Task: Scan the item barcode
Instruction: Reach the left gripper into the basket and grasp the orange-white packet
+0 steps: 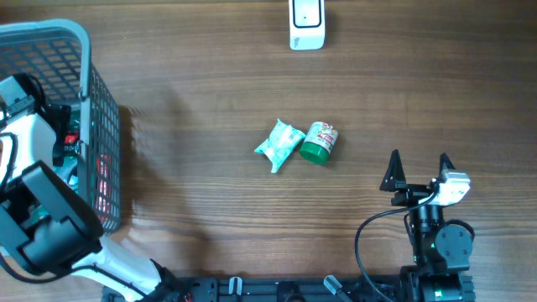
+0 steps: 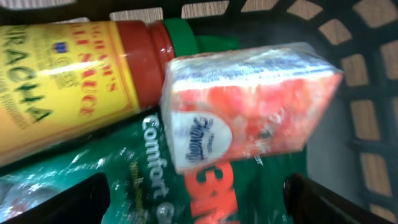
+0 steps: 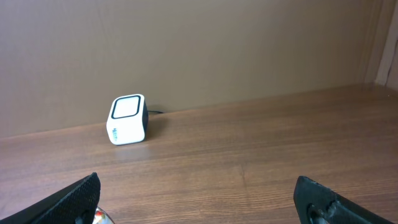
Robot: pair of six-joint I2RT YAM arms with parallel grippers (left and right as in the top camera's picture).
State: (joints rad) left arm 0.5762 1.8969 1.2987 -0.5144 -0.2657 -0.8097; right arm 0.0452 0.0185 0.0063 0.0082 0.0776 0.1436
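Two YAM arms work at a dark wood-grain table [image 1: 210, 92], one at each lower corner of the overhead view. Only that view gives the full layout. A dark mesh basket [image 1: 96, 126] stands at the far left, with the left arm reaching down into it, and a white barcode scanner [image 1: 306, 25] sits at the top edge. Mid-table, a pale teal packet [image 1: 279, 144] lies against a green-lidded jar [image 1: 320, 141] that is on its side. The right gripper [image 1: 417, 172] sits low on the right, well apart from both. Its two dark fingers are spread wide and hold nothing.

Only the left wrist view shows what is inside the basket. A pink-and-orange tissue pack [image 2: 249, 106] in clear film lies on a green bag [image 2: 155, 180] printed "comfort". It lies against a sriracha bottle [image 2: 68, 81] with a yellow label and green cap. The left gripper [image 2: 193, 193] hovers over the pack, its fingers set apart at the lower corners of the frame and clamped on nothing. Whether they touch the bag cannot be told.

Only the right wrist view shows the scanner from the side, with its dark-framed window on a sloped top. It stands on the table close to a plain brown wall [image 3: 199, 50].
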